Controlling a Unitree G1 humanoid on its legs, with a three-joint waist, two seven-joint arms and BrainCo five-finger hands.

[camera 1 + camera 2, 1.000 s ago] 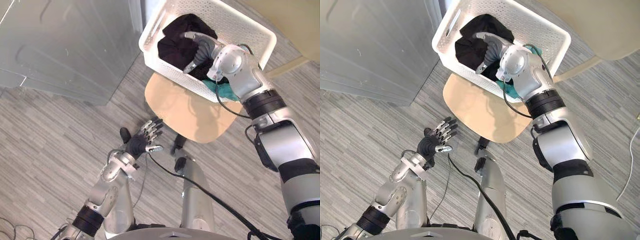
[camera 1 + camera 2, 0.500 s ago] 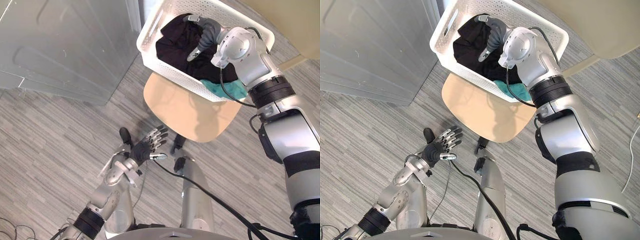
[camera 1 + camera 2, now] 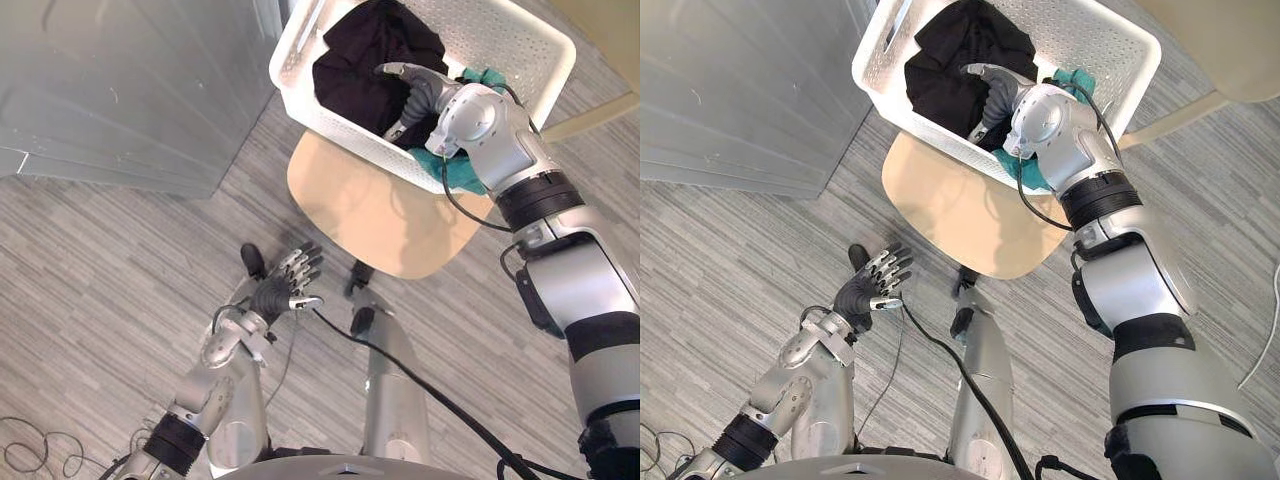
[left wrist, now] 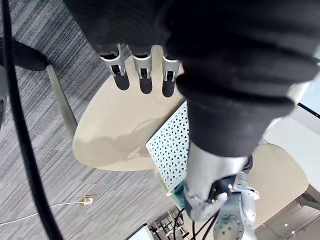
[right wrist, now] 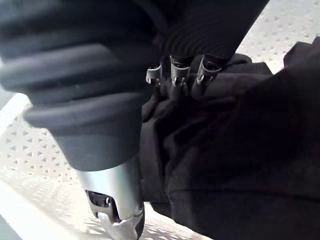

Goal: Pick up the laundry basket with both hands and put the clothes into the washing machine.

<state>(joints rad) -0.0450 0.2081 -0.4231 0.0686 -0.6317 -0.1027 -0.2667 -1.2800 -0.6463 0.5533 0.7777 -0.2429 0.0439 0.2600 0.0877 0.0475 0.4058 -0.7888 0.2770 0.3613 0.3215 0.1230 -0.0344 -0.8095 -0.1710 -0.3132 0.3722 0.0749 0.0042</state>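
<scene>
Noted a white perforated laundry basket (image 3: pixel 510 45) sitting on a beige seat (image 3: pixel 380 215). Only the basket's robot-side part is over the seat, with the rest overhanging beyond. Basket not yet gripped by its walls or handles.

Found a black garment (image 3: pixel 365 55) heaped inside the basket, filling the half nearest the grey metal panel (image 3: pixel 120 90). Found a teal cloth (image 3: pixel 458 172) also inside the basket, against its robot-side wall and partly under the right forearm. More teal peeking out deeper in the basket, past the wrist.

Located the right robot hand (image 3: pixel 410 95) inside the basket, reaching in over the robot-side wall and lying on the black garment. Read from the right wrist view: fingers (image 5: pixel 177 70) spread, dark tips against the black folds, thumb set across the cloth on the opposite side. Logged as open on the black garment. Garment in touch with the basket floor all round the robot hand; cannot tell whether any part is raised.

Located the left robot hand (image 3: pixel 282 290) well apart from the basket, on the robot's side of it and lower, over the grey striped floor (image 3: pixel 90 300). Fingers (image 4: pixel 145 75) straight and slightly spread, holding nothing: released. Seen past these fingers in the left wrist view: the seat and one corner of the basket.

Placed the grey metal panel just beside the basket's wall on the robot's left. Cannot tell whether touching or apart.
</scene>
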